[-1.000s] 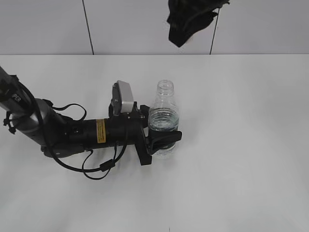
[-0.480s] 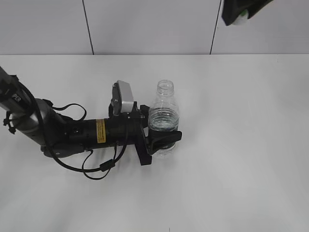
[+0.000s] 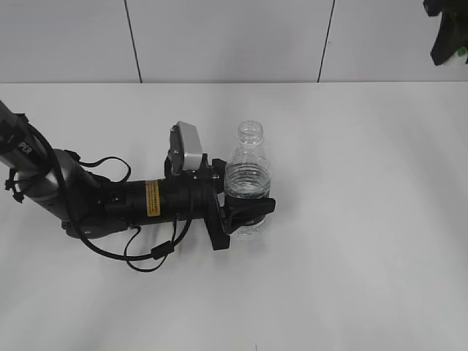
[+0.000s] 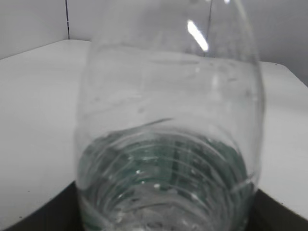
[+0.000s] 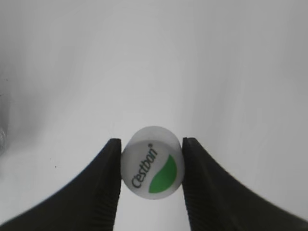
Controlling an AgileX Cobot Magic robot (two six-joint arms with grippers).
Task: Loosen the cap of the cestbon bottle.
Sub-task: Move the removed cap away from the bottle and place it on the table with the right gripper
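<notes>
The cestbon bottle [image 3: 248, 179] stands upright on the white table with its neck open and no cap on it. It fills the left wrist view [image 4: 168, 120], clear with ribbed shoulders. My left gripper [image 3: 247, 213] is shut on the bottle's lower body. The white cap [image 5: 152, 162] with a green leaf mark and "Cestbon" lettering sits between the fingers [image 5: 108, 178] of my right gripper [image 5: 152, 166], which is shut on it. In the exterior view the right gripper [image 3: 447, 33] is high at the top right corner, partly cut off.
The white table [image 3: 365, 219] spreads around the bottle. A grey panelled wall [image 3: 219, 36] stands behind. The left arm [image 3: 110, 201] lies low across the table's left side with loose cables.
The right gripper has moved from above the bottle to the far top right of the exterior view, carrying the cap. The bottle and left arm have not moved.
</notes>
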